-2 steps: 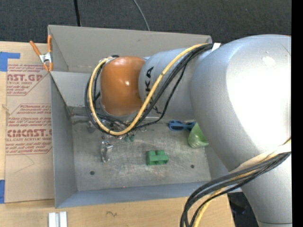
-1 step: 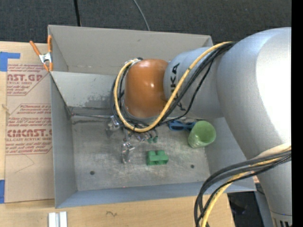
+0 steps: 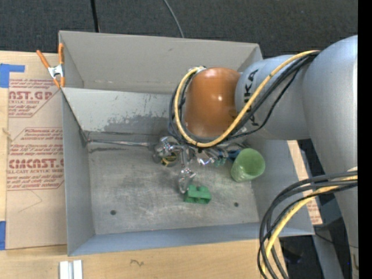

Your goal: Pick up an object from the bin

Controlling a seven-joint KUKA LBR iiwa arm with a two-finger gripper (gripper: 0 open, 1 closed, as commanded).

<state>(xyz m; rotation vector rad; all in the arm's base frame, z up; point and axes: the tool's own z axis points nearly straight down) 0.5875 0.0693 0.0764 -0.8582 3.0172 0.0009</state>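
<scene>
Honestly, we can't tell if the end effector (image 3: 186, 182) is spread or clenched. It hangs just at the small green block (image 3: 198, 195) mid-floor of the bin (image 3: 116, 202). We'd centre over the block first, clear of the green cup (image 3: 248, 165).

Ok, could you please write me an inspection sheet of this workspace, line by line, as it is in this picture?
Surface: grey metal bin, floor dull and scratched, bare on its left half.
Job's things: dark green block near the floor's middle; light green cup up and right of it, apart.
Clutter: small shiny thing left of the arm, kind unclear.
End effector: low in the bin, at the block's upper left edge.
Cables: yellow and black cables loop round the arm's orange cover.
Surroundings: dark floor behind the bin.
</scene>
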